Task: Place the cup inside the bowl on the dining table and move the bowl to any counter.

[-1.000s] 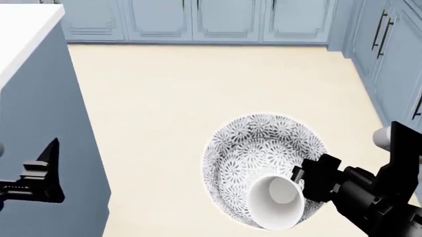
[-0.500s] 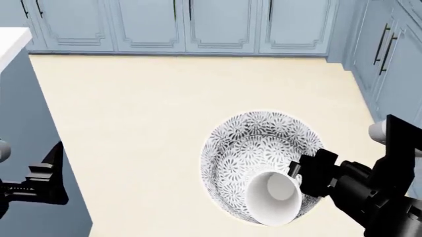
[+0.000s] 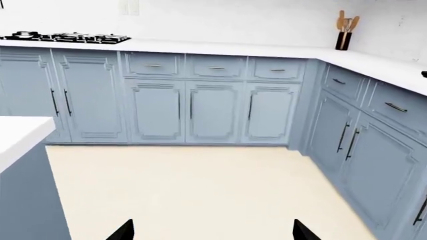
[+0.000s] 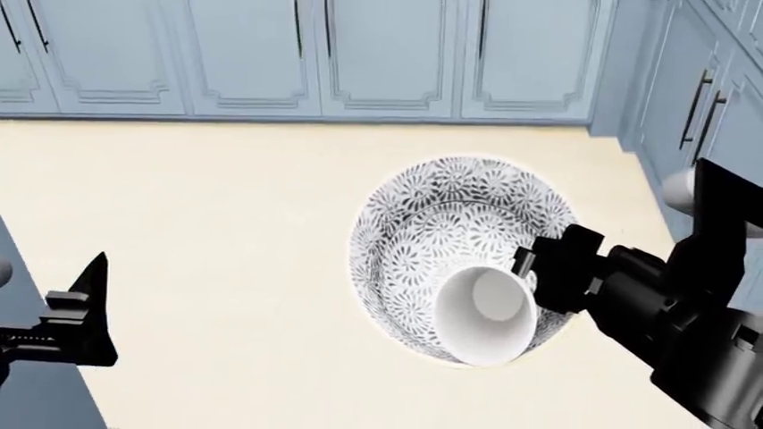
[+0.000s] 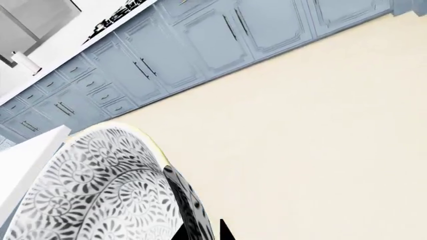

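No readable text anywhere.
No words, labels, brands, numbers or signs can be read in any of the three views; every surface shown is plain or merely patterned.

A plain white cup (image 4: 483, 315) sits in a bowl (image 4: 459, 210) of dense black-and-white floral pattern at centre frame, above a cream floor (image 4: 214, 241), with pale blue cabinets (image 4: 322, 54) across the top and black grippers at the lower corners.
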Robot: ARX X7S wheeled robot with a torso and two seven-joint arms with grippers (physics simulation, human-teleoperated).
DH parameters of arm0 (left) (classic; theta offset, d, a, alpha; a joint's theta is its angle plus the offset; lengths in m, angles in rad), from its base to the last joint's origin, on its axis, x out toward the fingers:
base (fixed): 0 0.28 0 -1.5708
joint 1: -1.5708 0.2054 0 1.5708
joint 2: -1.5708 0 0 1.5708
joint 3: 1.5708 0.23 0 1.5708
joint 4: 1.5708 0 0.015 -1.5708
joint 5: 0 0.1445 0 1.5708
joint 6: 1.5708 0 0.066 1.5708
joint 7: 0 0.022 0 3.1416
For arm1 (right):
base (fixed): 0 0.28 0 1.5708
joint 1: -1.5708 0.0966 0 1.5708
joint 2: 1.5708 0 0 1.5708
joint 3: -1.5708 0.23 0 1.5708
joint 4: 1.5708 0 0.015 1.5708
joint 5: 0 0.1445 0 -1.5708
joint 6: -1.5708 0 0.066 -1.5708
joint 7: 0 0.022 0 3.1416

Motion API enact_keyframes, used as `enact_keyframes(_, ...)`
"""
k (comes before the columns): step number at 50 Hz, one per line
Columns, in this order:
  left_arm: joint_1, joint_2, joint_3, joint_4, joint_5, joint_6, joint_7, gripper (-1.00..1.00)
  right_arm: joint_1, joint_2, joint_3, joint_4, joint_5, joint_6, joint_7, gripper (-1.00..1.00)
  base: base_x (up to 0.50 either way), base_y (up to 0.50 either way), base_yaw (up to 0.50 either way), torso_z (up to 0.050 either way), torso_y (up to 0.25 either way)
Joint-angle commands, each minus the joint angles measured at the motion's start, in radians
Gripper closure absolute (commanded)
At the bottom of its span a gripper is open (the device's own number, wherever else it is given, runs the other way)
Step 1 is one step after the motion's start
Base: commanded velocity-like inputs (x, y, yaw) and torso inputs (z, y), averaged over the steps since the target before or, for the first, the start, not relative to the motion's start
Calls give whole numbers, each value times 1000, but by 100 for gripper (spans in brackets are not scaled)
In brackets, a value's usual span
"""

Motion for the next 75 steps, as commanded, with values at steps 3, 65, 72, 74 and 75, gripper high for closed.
enact_keyframes(3,-16,-10,-8,-2,-6,-6,-7,-100,23,-23,7,12,-5,12,6,100,500,-113,0,0,0)
enact_keyframes(65,-15,-19,-6,-13,-9,6,-5,-100,12,-46,10,11,-13,8,-3,100,500,-91,0,0,2)
enact_keyframes(72,-12,-21,-6,-13,-10,7,-4,-100,16,-49,7,9,-20,13,-11,100,498,-38,0,0,1)
enact_keyframes(74,-14,-19,-3,-15,-7,8,-5,-100,16,-49,5,10,-23,13,-12,100,500,2,0,0,0)
enact_keyframes(75,-15,-19,-2,-16,-7,7,-5,-100,15,-50,5,10,-24,13,-13,100,500,2,0,0,0)
